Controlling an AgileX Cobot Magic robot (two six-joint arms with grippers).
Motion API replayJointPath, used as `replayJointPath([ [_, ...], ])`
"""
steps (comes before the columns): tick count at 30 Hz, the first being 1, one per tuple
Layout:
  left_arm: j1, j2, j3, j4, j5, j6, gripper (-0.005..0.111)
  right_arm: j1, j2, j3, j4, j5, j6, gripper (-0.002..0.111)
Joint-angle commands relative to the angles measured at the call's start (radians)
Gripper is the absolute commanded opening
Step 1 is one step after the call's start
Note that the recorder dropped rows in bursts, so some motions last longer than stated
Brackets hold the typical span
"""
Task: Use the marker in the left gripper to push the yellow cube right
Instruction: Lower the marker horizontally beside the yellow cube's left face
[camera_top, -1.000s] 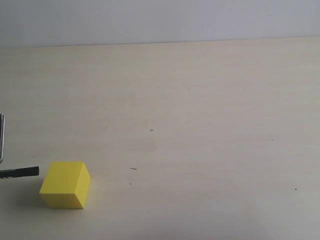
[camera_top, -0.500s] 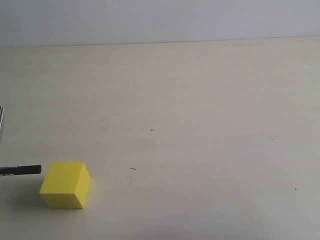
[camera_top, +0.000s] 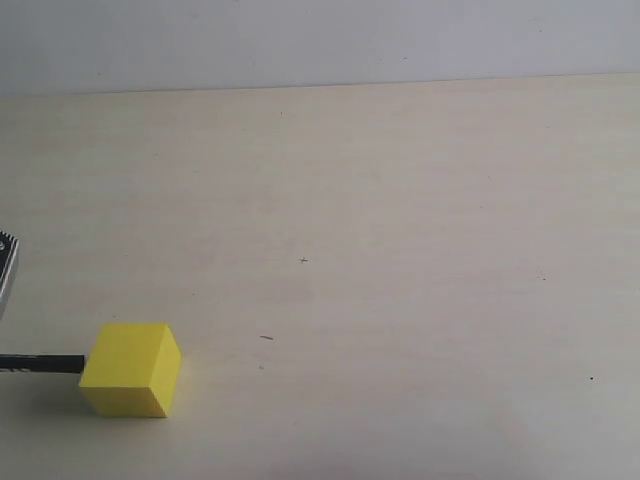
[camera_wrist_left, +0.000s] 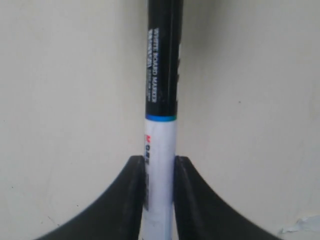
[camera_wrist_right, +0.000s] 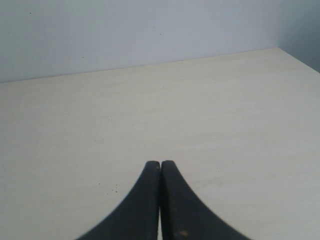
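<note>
The yellow cube (camera_top: 131, 368) sits on the pale table near the front left. The marker (camera_top: 42, 364) lies level, its black end reaching the cube's left face, touching or nearly so. Only a sliver of the left arm (camera_top: 6, 268) shows at the left edge of the exterior view. In the left wrist view my left gripper (camera_wrist_left: 159, 161) is shut on the marker's (camera_wrist_left: 161, 145) white barrel, black cap pointing away; the cube is out of that view. My right gripper (camera_wrist_right: 160, 164) is shut on nothing, above bare table, and does not appear in the exterior view.
The pale wooden table (camera_top: 400, 250) runs back to a white wall (camera_top: 320, 40). A few small dark specks (camera_top: 266, 338) mark the surface to the right of the cube. A scrap of pale tape (camera_wrist_left: 302, 225) lies on the table beside the left gripper.
The marker has dropped lower in the exterior view and crept right, its black end now at the cube's left face. The cube has not visibly moved.
</note>
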Motion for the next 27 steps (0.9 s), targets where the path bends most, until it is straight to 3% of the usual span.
replayJointPath([
  [1,0.002,0.004,0.005,0.000,-0.018,0.005,0.000,-0.005,-0.005,0.005,-0.001,-0.009,-0.005,0.000],
  [12,0.002,0.052,0.005,0.037,-0.018,0.025,0.000,-0.005,-0.005,0.005,-0.001,-0.009,-0.005,0.000],
  [27,0.002,0.052,0.005,-0.026,0.001,0.023,0.000,-0.005,-0.005,0.005,-0.001,-0.010,-0.005,0.000],
])
